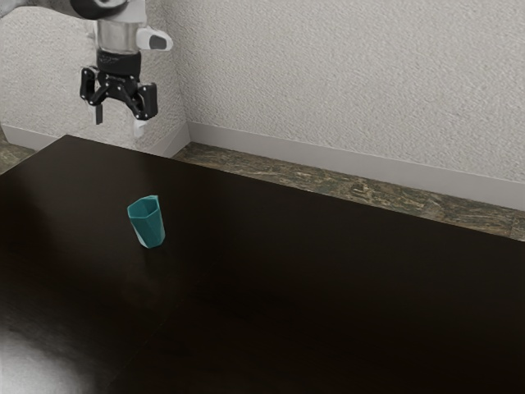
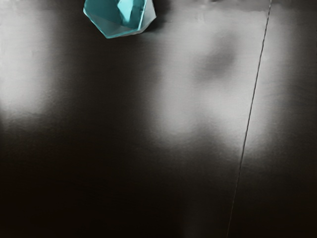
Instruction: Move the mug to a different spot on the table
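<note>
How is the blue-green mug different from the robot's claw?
Colour: the mug is teal, and the gripper is black.
Place: the mug stands on the dark table. The gripper hangs in the air, up and away from the mug, not touching it.
Pose: the mug sits upright with its mouth up. The gripper points down with its fingers spread open and holds nothing.
Shared: both are on the exterior view's left side.

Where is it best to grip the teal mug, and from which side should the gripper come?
Grip the mug across its rim, from straight above, probably. It stands upright on the table, open mouth up, with flat facets and no handle that I can see. The gripper hangs open, well above the table.
</note>
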Tool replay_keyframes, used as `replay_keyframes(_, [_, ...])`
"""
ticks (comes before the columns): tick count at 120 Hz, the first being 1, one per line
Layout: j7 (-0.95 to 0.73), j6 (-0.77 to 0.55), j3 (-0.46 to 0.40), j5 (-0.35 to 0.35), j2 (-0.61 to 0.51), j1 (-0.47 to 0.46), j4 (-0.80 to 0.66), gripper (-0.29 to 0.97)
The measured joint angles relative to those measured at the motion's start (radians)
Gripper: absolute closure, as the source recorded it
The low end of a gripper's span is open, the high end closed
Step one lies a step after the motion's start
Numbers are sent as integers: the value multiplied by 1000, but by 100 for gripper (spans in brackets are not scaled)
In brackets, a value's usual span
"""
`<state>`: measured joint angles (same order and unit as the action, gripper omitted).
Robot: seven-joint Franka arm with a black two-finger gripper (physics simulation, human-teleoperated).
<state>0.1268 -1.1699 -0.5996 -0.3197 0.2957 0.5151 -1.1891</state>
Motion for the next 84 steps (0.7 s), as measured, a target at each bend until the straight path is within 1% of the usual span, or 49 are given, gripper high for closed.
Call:
replay_keyframes(16, [39,-184,5,-32,63,1,-11,0])
replay_keyframes(28, [63,-295,14,-52,114,1,-13,0])
replay_keyframes(45, [91,-457,20,-79,237,-1,-14,0])
replay_keyframes(53, [102,-523,48,-85,301,-1,-8,0])
replay_keyframes(65, [116,-589,64,-100,339,-1,-9,0])
replay_keyframes(84, [133,-629,88,-103,413,20,-9,0])
